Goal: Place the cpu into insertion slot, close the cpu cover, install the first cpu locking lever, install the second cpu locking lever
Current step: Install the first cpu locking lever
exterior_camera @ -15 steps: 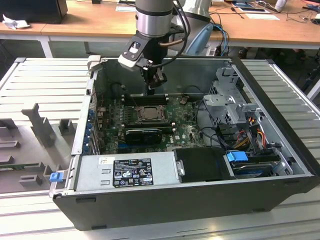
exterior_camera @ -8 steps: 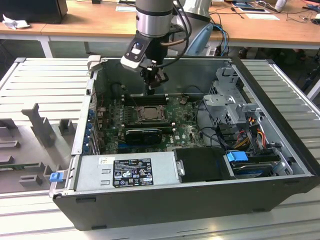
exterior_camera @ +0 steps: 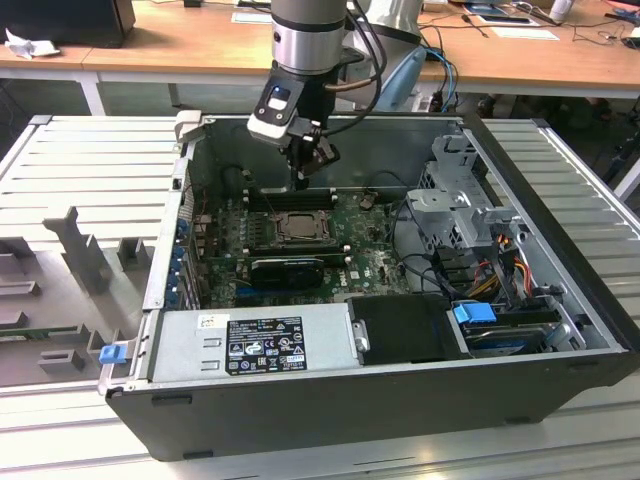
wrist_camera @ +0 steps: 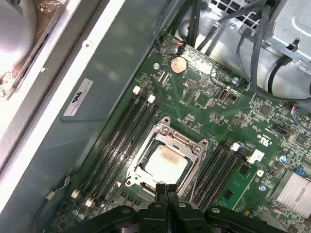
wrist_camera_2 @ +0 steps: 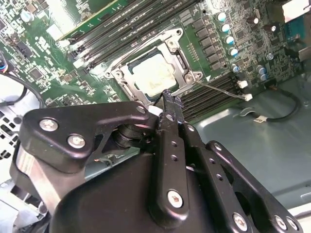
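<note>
Hovering nr 1 cpu (wrist_camera: 166, 163) under 1 cpu cover (wrist_camera: 181, 140): 1 tool (wrist_camera: 167, 187).

The arm (exterior_camera: 305, 35) comes straight down from the top of the exterior view, silver at its last segment and black at the wrist (exterior_camera: 312, 98), with cables looped on the exterior view's right side of it. Below the wrist the gripper (exterior_camera: 300, 180) points downward. In both wrist views its black fingers (wrist_camera_2: 170, 145) lie pressed flat against each other, narrowing to a single slim tip, with nothing seen between them. The bolted black links (wrist_camera_2: 73, 131) spread out behind the fingers.
</note>
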Robot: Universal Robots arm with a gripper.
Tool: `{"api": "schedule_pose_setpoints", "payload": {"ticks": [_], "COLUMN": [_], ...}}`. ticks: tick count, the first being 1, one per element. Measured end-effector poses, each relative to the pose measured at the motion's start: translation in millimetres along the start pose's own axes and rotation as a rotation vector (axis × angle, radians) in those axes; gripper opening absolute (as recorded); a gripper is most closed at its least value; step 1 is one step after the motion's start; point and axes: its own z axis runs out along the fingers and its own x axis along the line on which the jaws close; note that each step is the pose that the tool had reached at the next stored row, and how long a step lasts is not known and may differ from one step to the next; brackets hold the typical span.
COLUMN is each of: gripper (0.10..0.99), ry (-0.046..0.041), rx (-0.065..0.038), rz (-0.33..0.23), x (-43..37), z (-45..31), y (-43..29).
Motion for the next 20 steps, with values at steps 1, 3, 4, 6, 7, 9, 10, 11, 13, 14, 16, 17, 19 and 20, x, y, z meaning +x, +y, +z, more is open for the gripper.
{"api": "schedule_pose_setpoints", "payload": {"ticks": [1, 3, 4, 6, 7, 9, 10, 11, 13, 14, 16, 17, 19, 20], "gripper": [0.106, 0.106, 0.106, 0.106, 0.106, 0.106, 0.106, 0.106, 0.106, 0.106, 0.106, 0.106, 0.106, 0.106], "ry": [0.0001, 0.0001, 0.0002, 0.0005, 0.0006, 0.0009, 0.0013, 0.0015, 0.0021, 0.0022, 0.0025, 0.0026, 0.0029, 0.0031], "rx": [0.000, 0.001, 0.001, 0.002, 0.002, 0.003, 0.004, 0.004, 0.006, 0.007, 0.007, 0.008, 0.009, 0.009], "rz": [-0.010, -0.025, -0.036, -0.070, -0.082, -0.132, -0.180, -0.206, -0.278, -0.305, -0.338, -0.351, -0.391, -0.410], "x": [0.0, 0.0, 0.0, 0.0, 0.0, 0.0, 0.0, 0.0, 0.0, 0.0, 0.0, 0.0, 0.0, 0.0], "z": [0.0, 0.0, 0.0, 0.0, 0.0, 0.0, 0.0, 0.0, 0.1, 0.0, 0.0, 0.0, 0.0, 0.1], "y": [0.0, 0.0, 0.0, 0.0, 0.0, 0.0, 0.0, 0.0, 0.0, 0.0, 0.0, 0.0, 0.0, 0.0]}}
